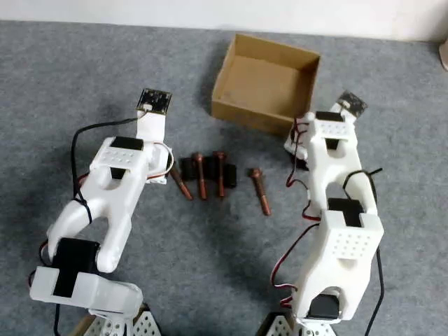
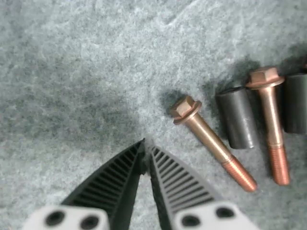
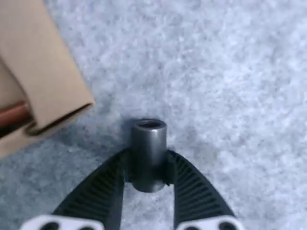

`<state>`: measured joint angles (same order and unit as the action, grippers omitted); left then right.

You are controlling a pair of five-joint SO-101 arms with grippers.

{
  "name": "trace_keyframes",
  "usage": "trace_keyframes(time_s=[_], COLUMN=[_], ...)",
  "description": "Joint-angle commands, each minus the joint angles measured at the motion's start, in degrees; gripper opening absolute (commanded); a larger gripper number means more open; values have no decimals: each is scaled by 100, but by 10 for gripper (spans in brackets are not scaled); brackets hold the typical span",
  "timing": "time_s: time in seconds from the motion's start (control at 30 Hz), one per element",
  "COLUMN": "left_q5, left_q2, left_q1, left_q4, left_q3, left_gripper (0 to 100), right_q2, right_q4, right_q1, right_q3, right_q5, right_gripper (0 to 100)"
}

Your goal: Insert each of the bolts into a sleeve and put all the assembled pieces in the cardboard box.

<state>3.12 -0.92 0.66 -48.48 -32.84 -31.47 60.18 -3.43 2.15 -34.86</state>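
- In the high view the left arm (image 1: 115, 189) at lower left and the right arm (image 1: 336, 210) at lower right cover their own fingers with their white bodies
- The left gripper (image 2: 145, 145) is closed on nothing: its ribbed black jaws meet at the tips over the grey mat (image 2: 72, 72), and whether they touch it is unclear
- Just right of those tips lies a first bolt (image 2: 211, 143), copper-coloured, with a hex flanged head and a threaded end, lying on a slant
- Beyond it, at the right of the left wrist frame, a short black sleeve (image 2: 236, 117) lies against a second bolt (image 2: 271, 124); another dark sleeve (image 2: 295, 103) is cut off by the edge
- The right gripper (image 3: 147, 155) clamps a held sleeve (image 3: 148, 143), a dark tube whose open bore faces up, its lower part visible between the jaws
- In the middle of the high view a row of bolts (image 1: 210, 175) lies with dark sleeves between them that are hard to separate; a lone bolt (image 1: 260, 190) lies to their right
- The cardboard box (image 1: 245, 115) sits at upper centre; in the right wrist frame its corner fills the upper left, where a copper shaft (image 3: 12, 115) is cut off
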Motion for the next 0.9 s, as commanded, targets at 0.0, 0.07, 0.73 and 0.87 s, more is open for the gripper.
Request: trace_keyframes(time_s=[0.0, 0.07, 0.73, 0.87], left_q5=[26, 26, 44, 62], left_q2=[-22, -22, -84, -84], left_q1=[75, 75, 840, 1130], left_q4=[62, 62, 70, 35], left_q3=[13, 13, 22, 31], left_gripper=[11, 11, 12, 75], right_q2=[-101, 101, 5411, 6686], right_q4=[215, 497, -145, -567], right_q1=[-31, -31, -875, -989], right_q3=[31, 215, -3125, -4479], right_q5=[-79, -70, 2295, 2699], right_gripper=[5, 5, 5, 5])
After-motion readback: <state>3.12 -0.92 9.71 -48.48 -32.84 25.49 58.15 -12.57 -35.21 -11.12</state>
